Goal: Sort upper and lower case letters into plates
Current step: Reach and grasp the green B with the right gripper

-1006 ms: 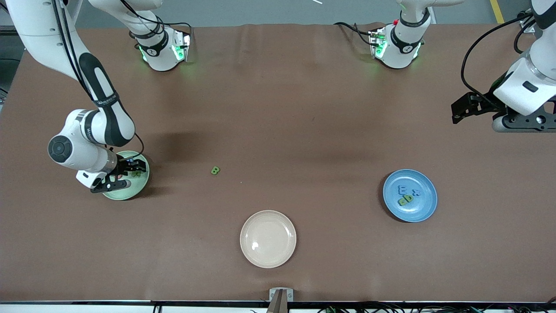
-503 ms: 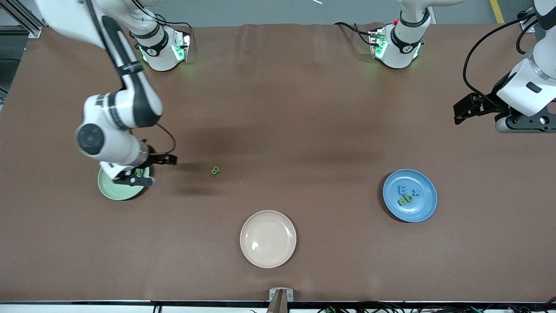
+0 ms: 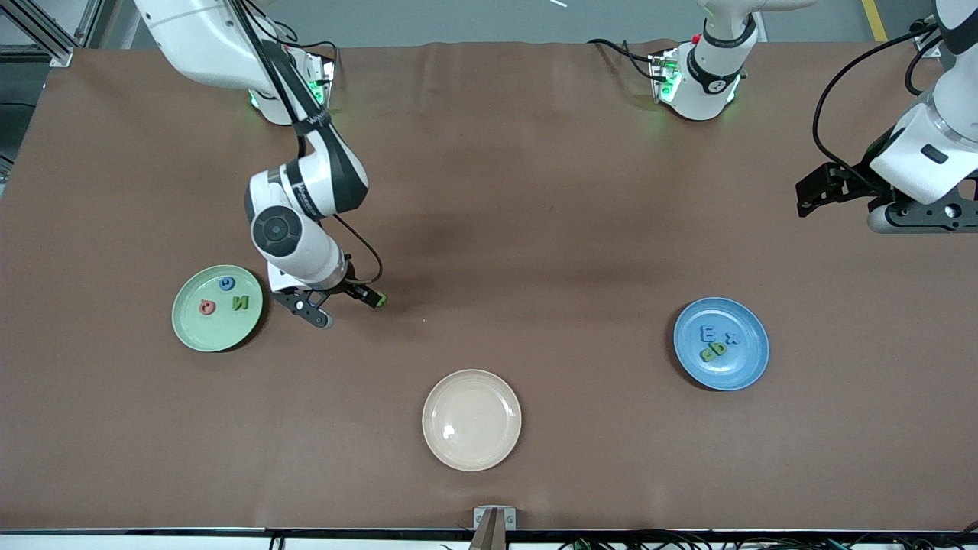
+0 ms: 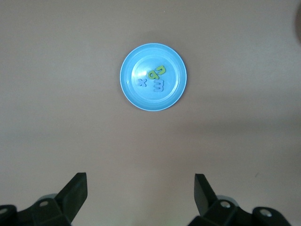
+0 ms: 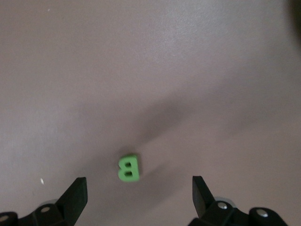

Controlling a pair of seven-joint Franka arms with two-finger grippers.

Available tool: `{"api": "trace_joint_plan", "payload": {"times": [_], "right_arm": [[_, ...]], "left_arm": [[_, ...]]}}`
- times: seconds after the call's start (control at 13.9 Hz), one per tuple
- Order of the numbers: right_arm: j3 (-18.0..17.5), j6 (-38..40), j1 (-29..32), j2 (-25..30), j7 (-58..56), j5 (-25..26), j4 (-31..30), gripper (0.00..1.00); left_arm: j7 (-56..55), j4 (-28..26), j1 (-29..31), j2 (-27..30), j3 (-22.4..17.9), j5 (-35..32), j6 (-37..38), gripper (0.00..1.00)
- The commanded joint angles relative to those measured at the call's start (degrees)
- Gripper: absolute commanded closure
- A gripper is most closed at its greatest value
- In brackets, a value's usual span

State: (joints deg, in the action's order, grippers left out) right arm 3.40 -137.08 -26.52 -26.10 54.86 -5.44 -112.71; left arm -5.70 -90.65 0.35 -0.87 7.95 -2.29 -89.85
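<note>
Brown surface (image 3: 535, 191): green plate (image 3: 191, 332) holds three letters, blue plate (image 3: 745, 367) four; last green B (image 5: 128, 168) lies loose beside green plate, under right tool (image 3: 341, 303), released; left tool (image 3: 837, 200) waits, released, empty.

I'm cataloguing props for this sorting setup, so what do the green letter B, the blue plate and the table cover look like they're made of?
Green letter B: probably foam or soft plastic, judging by its matte, chunky body with no glint.
Blue plate: likely plastic or melamine, being smooth, evenly coloured and faintly shiny near its rim.
Table cover: looks like a matte brown sheet, paper or vinyl, since it looks smooth; which one is unclear.
</note>
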Motion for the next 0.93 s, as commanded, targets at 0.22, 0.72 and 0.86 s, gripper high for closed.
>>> {"api": "trace_joint_plan", "payload": {"times": [0.22, 0.72, 0.86], "right_arm": [[0.5, -7.9, -0.4, -5.7, 2.5, -0.5, 1.1, 0.04], [0.1, -7.2, -2.7, -6.5, 2.3, -0.5, 0.7, 0.31], [0.1, -7.2, -2.7, -6.9, 2.2, -0.5, 0.7, 0.38]], "left_arm": [[1.7, -3.7, 0.4, 3.6, 0.0, 0.2, -1.0, 0.00], [1.7, -4.5, 0.4, 3.5, -0.1, 0.1, -3.1, 0.00], [1.7, -4.7, 0.3, 3.5, -0.1, 0.1, -3.8, 0.00]]}}
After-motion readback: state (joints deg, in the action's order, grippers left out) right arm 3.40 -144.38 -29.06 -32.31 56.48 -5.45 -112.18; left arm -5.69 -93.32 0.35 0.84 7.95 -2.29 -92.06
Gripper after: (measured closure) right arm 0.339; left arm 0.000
